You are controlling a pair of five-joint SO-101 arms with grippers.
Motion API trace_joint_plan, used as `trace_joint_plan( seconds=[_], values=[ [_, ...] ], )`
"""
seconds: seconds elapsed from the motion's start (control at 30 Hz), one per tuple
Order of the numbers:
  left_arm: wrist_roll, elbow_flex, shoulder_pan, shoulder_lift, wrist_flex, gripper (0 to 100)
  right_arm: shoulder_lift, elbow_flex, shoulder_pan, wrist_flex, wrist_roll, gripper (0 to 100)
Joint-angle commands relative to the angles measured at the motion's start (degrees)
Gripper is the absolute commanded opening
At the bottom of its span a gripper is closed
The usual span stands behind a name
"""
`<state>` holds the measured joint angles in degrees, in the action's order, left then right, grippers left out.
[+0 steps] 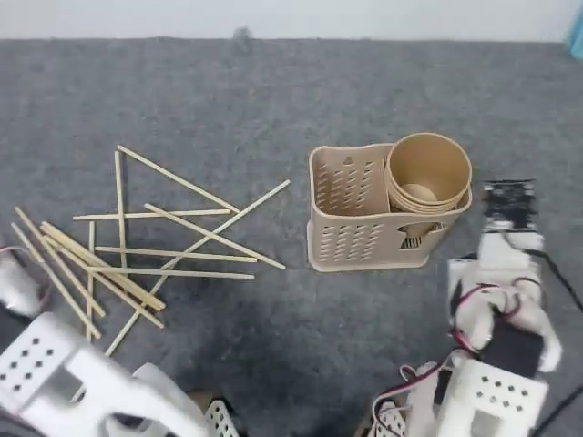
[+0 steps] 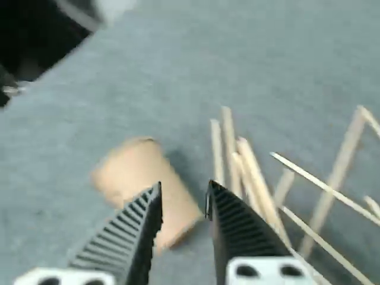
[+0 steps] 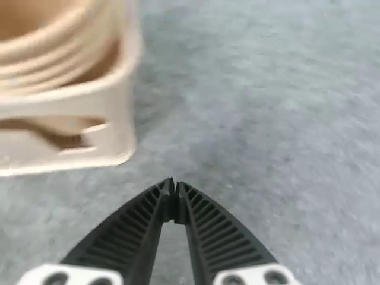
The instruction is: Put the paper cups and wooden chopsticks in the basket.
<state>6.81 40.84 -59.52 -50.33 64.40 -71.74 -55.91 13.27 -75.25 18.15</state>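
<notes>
A: Basket (image 1: 351,248) position?
B: Stands upright on the grey table (image 1: 273,91), right of centre in the high view. Carries slotted walls and two compartments. Holds a nested stack of paper cups (image 1: 428,173), mouths up, in the compartment on the side of the right arm (image 1: 501,314).
A: Wooden chopsticks (image 1: 173,254)?
B: Lie flat on the table, left of the basket, criss-crossed in a loose heap. Reach closest with one long diagonal stick, near the basket's wall but apart from it.
A: Left gripper (image 2: 184,199)?
B: Hangs low over the table at the edge of the chopstick heap. Shows fingers parted by a narrow gap, gripping nothing. Points at a loose paper cup (image 2: 139,178) lying on its side just beyond the fingertips, close beside several chopsticks. Cannot tell whether touching that cup or clear of it.
A: Right gripper (image 3: 174,189)?
B: Sits low over bare table, just beside the basket's corner at the cup end. Presses both fingers together at the tips, with nothing clamped between. Faces the basket wall, with the stacked cup rims above it in the right wrist view.
A: Tally against task?
B: Stacked cups in the basket; loose paper cup and all visible chopsticks out on the table
</notes>
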Motion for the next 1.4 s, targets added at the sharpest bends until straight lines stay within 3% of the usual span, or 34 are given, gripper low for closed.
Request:
trace_joint_plan(
  seconds=[0.0, 0.23, 0.6, 1.03, 1.13, 1.23, 1.37],
  values=[
    [2.9, -1.36, -3.78, 4.57, -5.27, 11, -0.4, -2.46, -4.7, 2.42, 0.88, 0.8],
    [2.9, -17.1, -9.32, 29.36, -5.71, 11, -0.4, -3.87, -5.76, 3.74, 0.88, 0.8],
    [6.07, -40.75, -11.43, 59.87, 2.37, 11, -0.4, -4.04, -5.85, 3.65, 0.97, 0.8],
    [5.8, -65.45, -12.84, 70.24, 13.01, 11, -0.4, -5.63, -12.44, 4.44, 1.32, 0.8],
    [5.8, -68.44, -12.92, 70.33, 16.0, 10, -0.4, -5.63, -12.62, 4.44, 1.32, 0.8],
    [6.15, -69.23, -13.98, 70.68, 17.76, 1, -0.4, -5.63, -12.26, 4.44, 1.32, 0.8],
    [6.95, -69.05, -16.0, 70.77, 19.08, 1, -0.4, -5.71, -12.18, 4.44, 1.32, 0.8]
  ],
)
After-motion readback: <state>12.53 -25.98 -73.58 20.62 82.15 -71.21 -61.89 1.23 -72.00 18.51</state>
